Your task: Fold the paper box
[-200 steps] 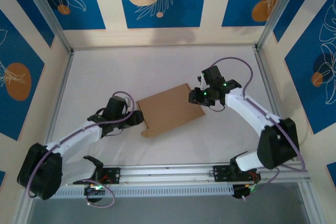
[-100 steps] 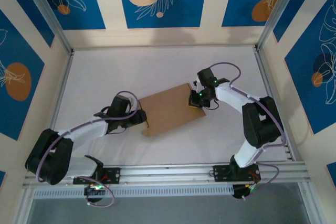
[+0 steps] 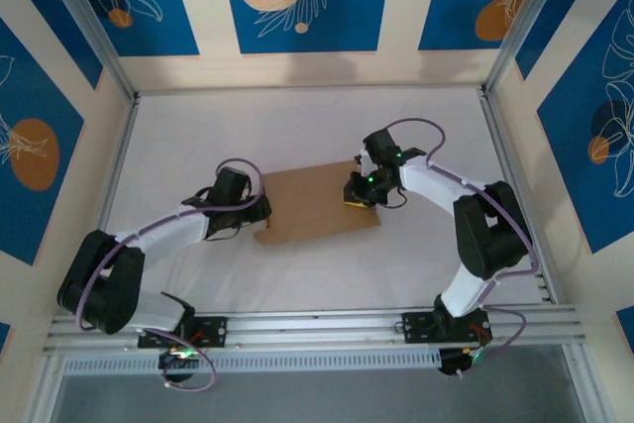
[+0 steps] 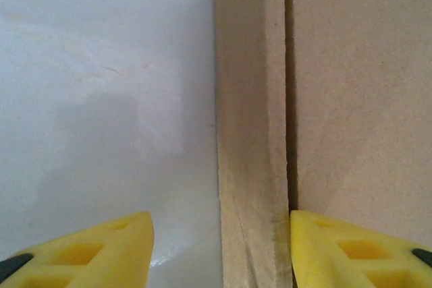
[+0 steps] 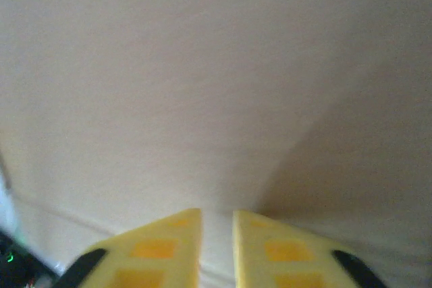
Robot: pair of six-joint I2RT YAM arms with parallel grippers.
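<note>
One paper box (image 3: 317, 205) lies mid-way across the surface (image 3: 297, 126), its long axis running left to right and the right end angled slightly away from me. Of my two claws, the left claw (image 4: 219, 219) gapes astride its left edge. The right claw (image 5: 217, 214), fingers nearly together, is at its right end, and I cannot tell whether it grips.

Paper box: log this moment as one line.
paper box lying on table | left gripper open, astride its left edge | right gripper slightly open at its right edge

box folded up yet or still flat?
At least partly folded up: a side wall stands at the box's left end, beside the top panel.
</note>
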